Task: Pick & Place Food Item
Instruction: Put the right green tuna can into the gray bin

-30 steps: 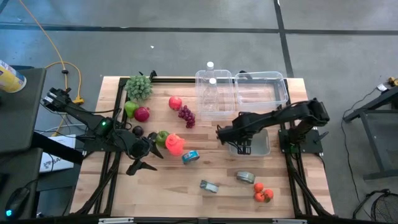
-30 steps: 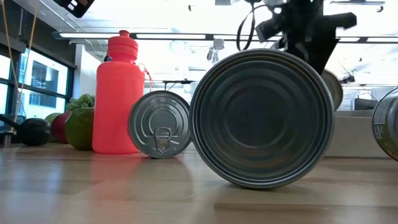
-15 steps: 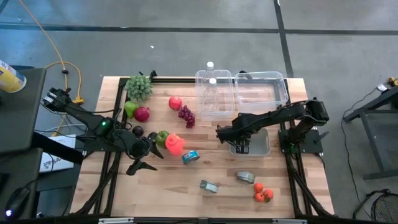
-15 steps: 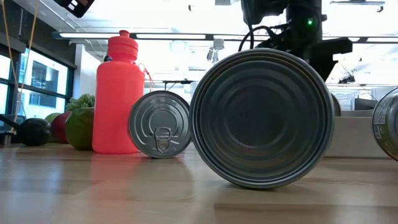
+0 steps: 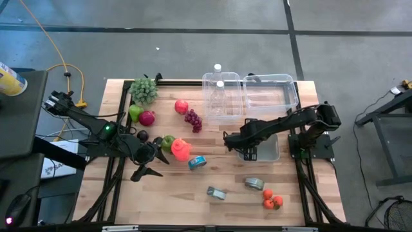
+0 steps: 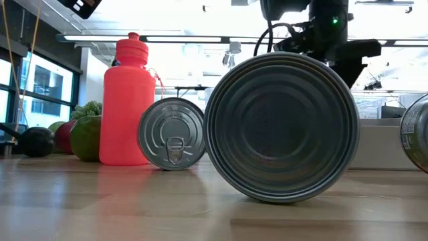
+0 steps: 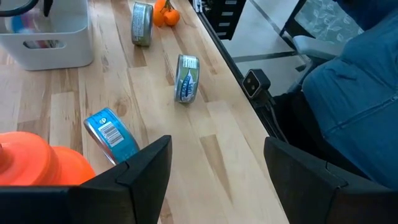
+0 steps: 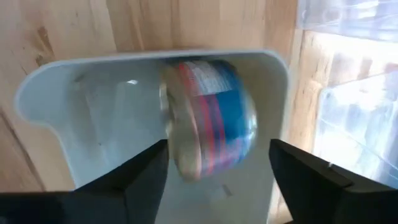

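Pale planked wooden worktop [image 5: 225, 180], smooth and slightly shiny; shiny ribbed metal can [image 6: 281, 127]; glossy red plastic bottle [image 6: 127, 100]; matt grey plastic bin [image 8: 93, 124]; clear plastic tubs [image 5: 270, 90].

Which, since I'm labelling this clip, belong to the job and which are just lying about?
Job: right gripper, can, bin.
Lying about: grapes, green apple, bottle, left gripper.
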